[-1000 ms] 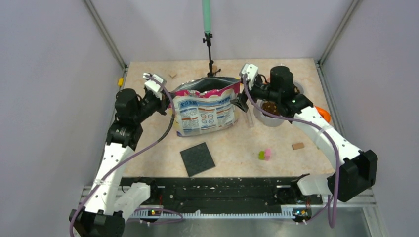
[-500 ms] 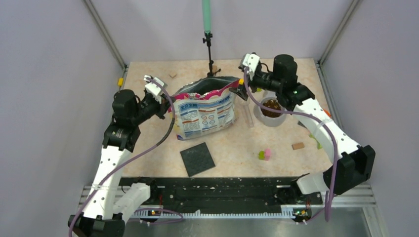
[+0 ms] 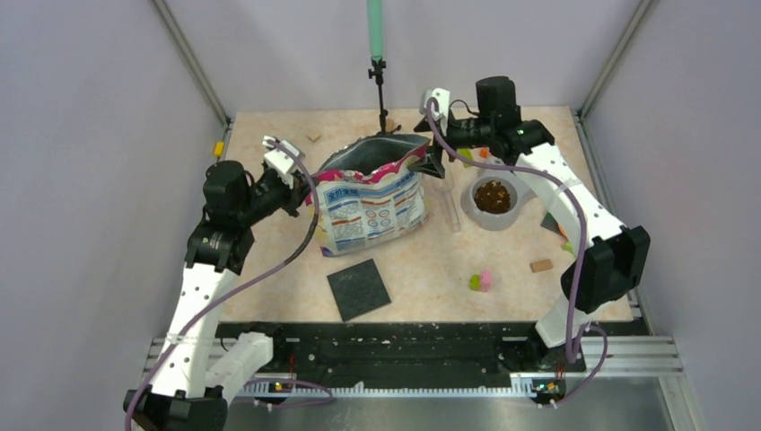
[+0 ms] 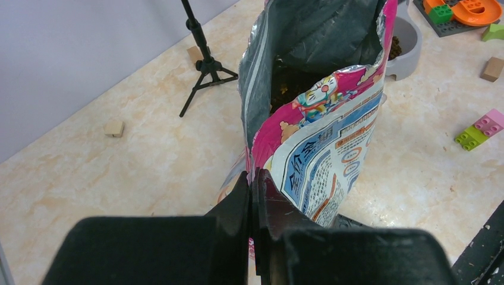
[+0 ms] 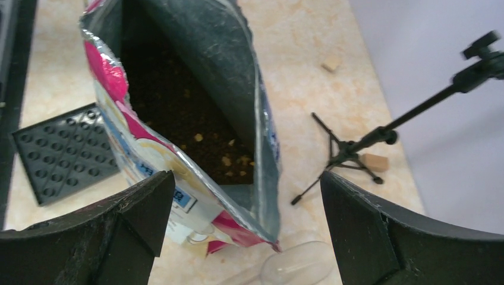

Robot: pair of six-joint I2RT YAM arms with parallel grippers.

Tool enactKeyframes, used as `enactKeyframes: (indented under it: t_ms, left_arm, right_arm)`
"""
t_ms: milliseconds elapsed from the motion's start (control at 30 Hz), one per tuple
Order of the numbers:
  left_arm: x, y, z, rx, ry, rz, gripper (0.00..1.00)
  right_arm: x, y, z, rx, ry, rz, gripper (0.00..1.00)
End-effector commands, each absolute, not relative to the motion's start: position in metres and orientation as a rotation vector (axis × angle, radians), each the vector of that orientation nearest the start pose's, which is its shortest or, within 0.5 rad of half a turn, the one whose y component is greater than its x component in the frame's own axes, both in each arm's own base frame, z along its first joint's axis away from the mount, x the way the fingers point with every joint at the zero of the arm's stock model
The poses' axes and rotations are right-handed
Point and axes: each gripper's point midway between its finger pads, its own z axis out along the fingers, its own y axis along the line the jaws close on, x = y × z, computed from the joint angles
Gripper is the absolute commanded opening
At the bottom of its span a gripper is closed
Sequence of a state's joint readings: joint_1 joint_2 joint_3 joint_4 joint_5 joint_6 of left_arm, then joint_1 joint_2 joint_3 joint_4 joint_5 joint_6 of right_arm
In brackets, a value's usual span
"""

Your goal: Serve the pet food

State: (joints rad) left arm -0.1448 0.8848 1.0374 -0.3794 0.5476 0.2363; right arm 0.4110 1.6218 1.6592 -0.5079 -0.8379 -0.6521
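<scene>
The bag (image 3: 372,197) stands upright in the middle of the bench (image 3: 431,269), its torn mouth open upward. The mouth's long axis runs left to right, from one arm to the other. The left gripper (image 3: 301,193) is clamped shut on the bag's left edge, and its wrist view shows the fingers pressed together on the foil seam. The right gripper (image 3: 437,163) hangs at the mouth's right end with its fingers spread wide and nothing gripped between them. Its wrist view looks straight down the opening, with the bag's right corner lying between the two fingers and lower down. I cannot tell whether either finger touches the foil.

The kibble (image 5: 178,119) lies deep in the bag, below and to the left of the right gripper. It is a dark brown bed with a few paler pellets, shadowed by the silver lining. A second helping fills the grey bowl (image 3: 516,211), just right of the bag and near the right arm. A clear scoop (image 5: 297,267) lies on the bench between the bag and bowl, just below the right gripper.

With the left arm busy steadying the bag, the right arm is the free one and the nearer to the mouth, scoop and bowl. What it takes next is probably the bag's right corner, between its fingers.
</scene>
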Motion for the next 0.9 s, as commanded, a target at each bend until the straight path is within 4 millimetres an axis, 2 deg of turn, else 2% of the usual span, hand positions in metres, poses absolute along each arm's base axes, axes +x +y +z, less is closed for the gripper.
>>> enactKeyframes:
  t_ms: [0, 100, 233, 267, 300, 400, 433, 533, 567, 600, 667, 767, 867]
  left_arm:
    - [0.287, -0.124, 0.399, 0.741, 1.39, -0.336, 0.0]
    - [0.288, -0.124, 0.397, 0.746, 1.394, -0.333, 0.0]
    - [0.289, -0.124, 0.396, 0.75, 1.397, -0.337, 0.0]
    - [0.288, -0.125, 0.396, 0.755, 1.397, -0.344, 0.0]
    - [0.287, -0.127, 0.394, 0.766, 1.398, -0.356, 0.0]
    - [0.279, -0.134, 0.39, 0.829, 1.39, -0.386, 0.0]
    - [0.276, -0.135, 0.388, 0.854, 1.393, -0.392, 0.03]
    - [0.267, -0.14, 0.386, 0.937, 1.394, -0.408, 0.44]
    - [0.264, -0.142, 0.388, 0.955, 1.387, -0.418, 0.55]
    - [0.262, -0.143, 0.393, 0.967, 1.374, -0.424, 0.6]
    - [0.259, -0.146, 0.403, 0.991, 1.339, -0.423, 0.65]
    - [0.255, -0.151, 0.414, 1.046, 1.273, -0.417, 0.66]
    - [0.261, -0.16, 0.414, 1.111, 1.235, -0.446, 0.65]
  right_arm:
    - [0.35, 0.29, 0.33, -1.462, 1.279, 0.797, 0.93]
    - [0.341, 0.29, 0.333, -1.476, 1.265, 0.829, 0.83]
    - [0.339, 0.289, 0.338, -1.449, 1.26, 0.82, 0.47]
    - [0.341, 0.288, 0.34, -1.432, 1.263, 0.806, 0.27]
    - [0.346, 0.286, 0.341, -1.394, 1.287, 0.78, 0.01]
    - [0.356, 0.279, 0.355, -1.278, 1.32, 0.703, 0.0]
    - [0.356, 0.276, 0.362, -1.246, 1.321, 0.683, 0.0]
    - [0.347, 0.271, 0.382, -1.16, 1.368, 0.723, 0.0]
    - [0.345, 0.27, 0.395, -1.116, 1.394, 0.749, 0.0]
    - [0.344, 0.27, 0.397, -1.083, 1.442, 0.779, 0.0]
    - [0.337, 0.27, 0.404, -1.044, 1.513, 0.837, 0.0]
    - [0.327, 0.268, 0.407, -1.024, 1.577, 0.889, 0.0]
    - [0.318, 0.265, 0.41, -1.004, 1.56, 0.889, 0.0]
